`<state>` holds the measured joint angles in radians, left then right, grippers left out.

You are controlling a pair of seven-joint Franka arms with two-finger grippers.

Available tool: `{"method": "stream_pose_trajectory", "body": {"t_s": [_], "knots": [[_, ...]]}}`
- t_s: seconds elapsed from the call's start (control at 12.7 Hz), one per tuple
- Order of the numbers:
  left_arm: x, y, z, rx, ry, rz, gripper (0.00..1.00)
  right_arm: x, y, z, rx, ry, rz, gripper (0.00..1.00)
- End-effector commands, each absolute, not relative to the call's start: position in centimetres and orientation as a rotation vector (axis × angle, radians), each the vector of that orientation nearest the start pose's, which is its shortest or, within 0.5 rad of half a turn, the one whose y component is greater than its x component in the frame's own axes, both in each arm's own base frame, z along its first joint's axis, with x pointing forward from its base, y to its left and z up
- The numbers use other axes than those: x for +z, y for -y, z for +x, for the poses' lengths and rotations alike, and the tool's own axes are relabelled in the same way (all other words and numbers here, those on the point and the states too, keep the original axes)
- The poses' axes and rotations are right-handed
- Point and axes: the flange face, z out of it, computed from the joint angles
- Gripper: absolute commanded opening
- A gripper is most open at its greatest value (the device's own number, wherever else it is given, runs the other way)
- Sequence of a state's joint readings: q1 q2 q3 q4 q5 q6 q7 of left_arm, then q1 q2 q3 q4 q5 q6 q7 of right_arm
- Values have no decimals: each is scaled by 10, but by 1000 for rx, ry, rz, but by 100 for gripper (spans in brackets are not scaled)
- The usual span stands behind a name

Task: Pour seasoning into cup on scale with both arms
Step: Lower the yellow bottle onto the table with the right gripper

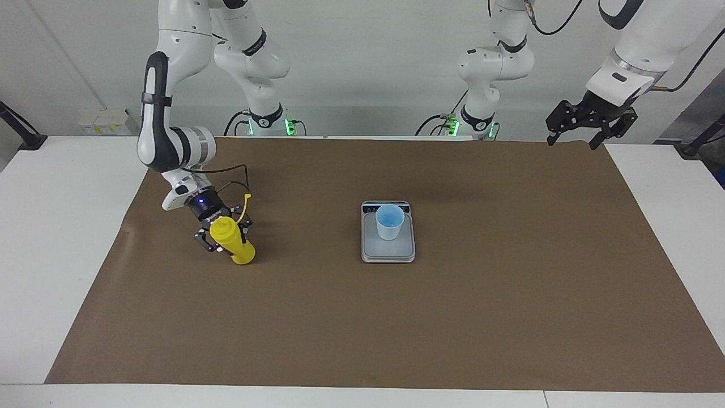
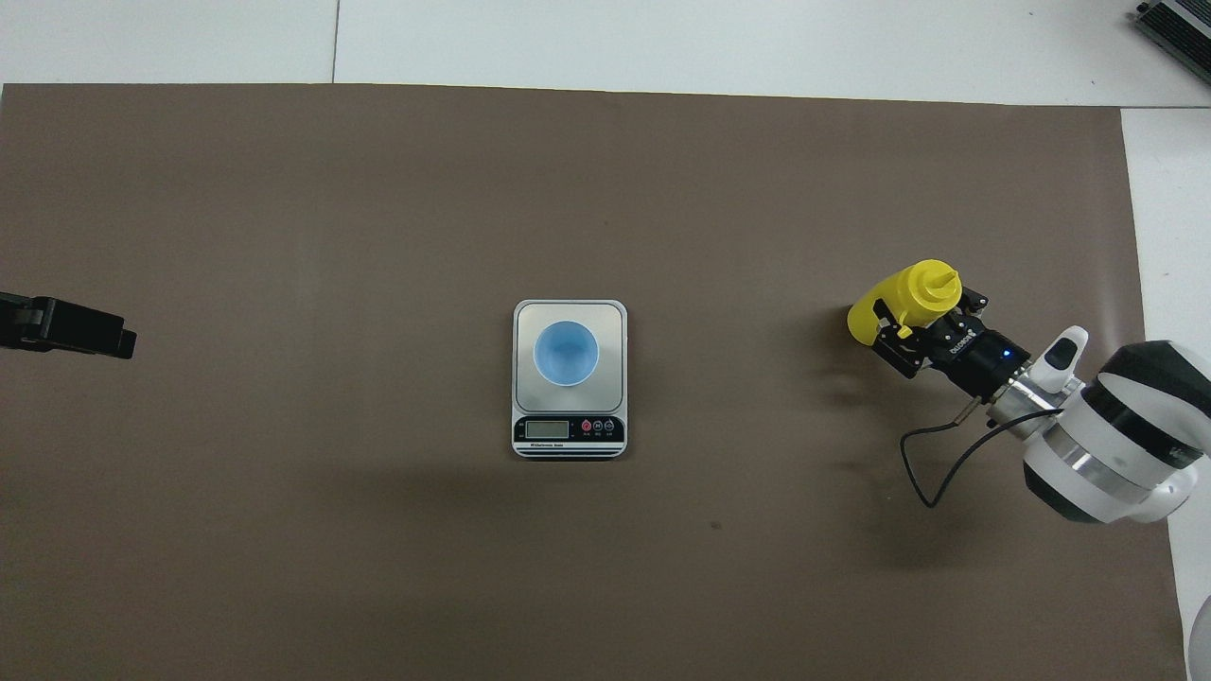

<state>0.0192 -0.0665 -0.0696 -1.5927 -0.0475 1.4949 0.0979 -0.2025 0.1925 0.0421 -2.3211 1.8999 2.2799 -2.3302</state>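
Note:
The yellow seasoning bottle is at the right arm's end of the brown mat, tilted, with its base at the mat and its cap strap sticking up. My right gripper is shut on its upper body, one finger on each side; it also shows in the overhead view with the bottle. The light blue cup stands upright on the silver scale at the middle of the mat, and both show from above, the cup on the scale. My left gripper waits open, raised over the mat's edge at the left arm's end.
The brown mat covers most of the white table. The scale's display strip faces the robots. A black cable loops from the right wrist over the mat.

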Motion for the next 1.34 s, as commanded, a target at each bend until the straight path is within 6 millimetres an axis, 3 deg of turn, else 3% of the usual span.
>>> {"method": "stream_pose_trajectory", "body": {"t_s": [0.0, 0.31, 0.47, 0.87, 1.1, 1.26], "knots": [[644, 29, 516, 48, -235, -3158, 100, 264, 68, 517, -1426, 619, -2158, 100], [644, 29, 516, 48, -235, -3158, 100, 263, 68, 512, -1421, 625, -2155, 100], [645, 29, 516, 45, -235, -3158, 100, 256, 73, 495, -1375, 679, -2157, 100], [644, 29, 516, 48, -235, -3158, 100, 264, 114, 479, -1243, 990, -2190, 100], [644, 29, 516, 48, -235, -3158, 100, 292, 151, 489, -1162, 1272, -2186, 100], [644, 29, 516, 48, -235, -3158, 100, 320, 171, 509, -1105, 1477, -2178, 100]]}}
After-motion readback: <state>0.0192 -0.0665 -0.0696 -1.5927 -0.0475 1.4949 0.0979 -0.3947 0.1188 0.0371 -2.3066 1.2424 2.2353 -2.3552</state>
